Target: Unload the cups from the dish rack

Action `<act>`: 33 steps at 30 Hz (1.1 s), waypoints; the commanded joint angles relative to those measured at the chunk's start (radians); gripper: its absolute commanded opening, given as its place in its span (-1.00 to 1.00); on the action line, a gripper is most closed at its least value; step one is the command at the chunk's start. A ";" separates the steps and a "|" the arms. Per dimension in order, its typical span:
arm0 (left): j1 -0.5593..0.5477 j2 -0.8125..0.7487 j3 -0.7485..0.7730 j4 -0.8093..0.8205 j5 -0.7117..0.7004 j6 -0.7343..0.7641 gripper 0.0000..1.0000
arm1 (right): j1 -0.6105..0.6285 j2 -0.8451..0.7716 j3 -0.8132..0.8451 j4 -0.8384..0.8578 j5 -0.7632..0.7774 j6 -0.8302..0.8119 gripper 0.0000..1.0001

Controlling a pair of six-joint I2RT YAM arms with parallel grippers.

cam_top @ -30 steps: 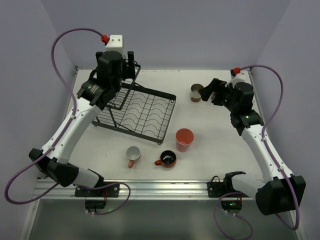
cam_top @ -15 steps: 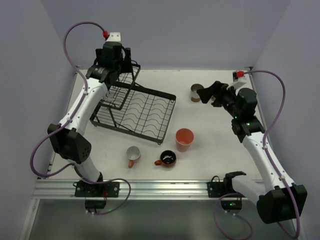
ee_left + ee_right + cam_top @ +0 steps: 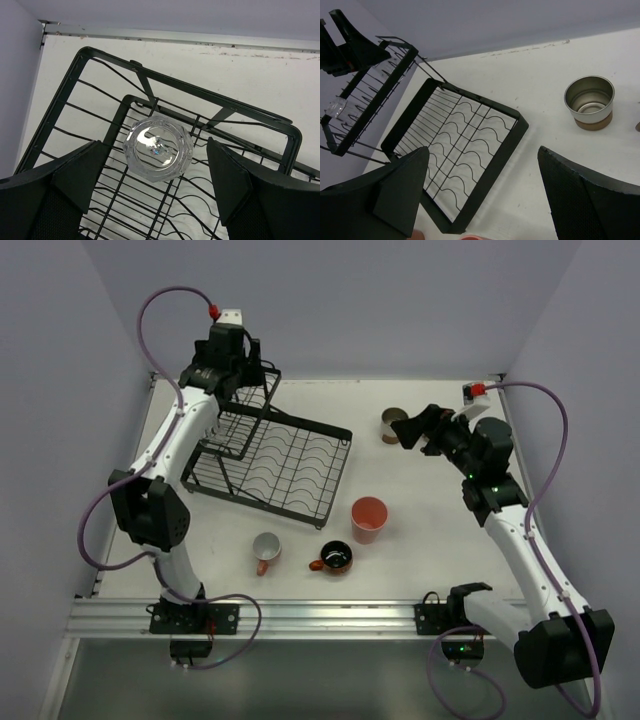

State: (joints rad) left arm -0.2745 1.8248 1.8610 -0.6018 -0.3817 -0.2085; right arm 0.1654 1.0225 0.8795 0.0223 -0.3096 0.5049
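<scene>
Spread wide, the left fingers [image 3: 80, 172] hang over a clear glass [image 3: 158, 153] in the rack [image 3: 290, 465]'s raised basket; right of the rack, the right fingers [image 3: 395, 190] are also spread, near a metal cup [image 3: 393, 426] on the bench [image 3: 420, 500]

A robotics lab test cell: a bare white tabletop [image 3: 430, 510] boxed in by plain lavender panels [image 3: 380, 300], an aluminium rail [image 3: 320, 615] along its near edge, and purple cables [image 3: 560, 430] looping behind the right gripper [image 3: 413, 428].
</scene>
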 commanded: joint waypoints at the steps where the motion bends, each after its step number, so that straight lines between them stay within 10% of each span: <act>1: 0.012 0.019 0.067 0.005 0.009 0.015 0.82 | 0.009 -0.029 -0.004 0.047 -0.028 0.006 0.83; 21: 0.024 -0.025 0.061 0.060 0.018 0.004 -0.09 | 0.031 -0.030 0.004 0.051 -0.051 0.012 0.82; 33: 0.015 -0.340 -0.012 0.168 0.136 -0.064 -0.20 | 0.135 -0.044 0.007 0.128 -0.120 0.136 0.83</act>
State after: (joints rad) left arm -0.2565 1.5860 1.8748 -0.5297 -0.3141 -0.2295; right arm 0.2722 1.0039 0.8783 0.0620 -0.3855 0.5777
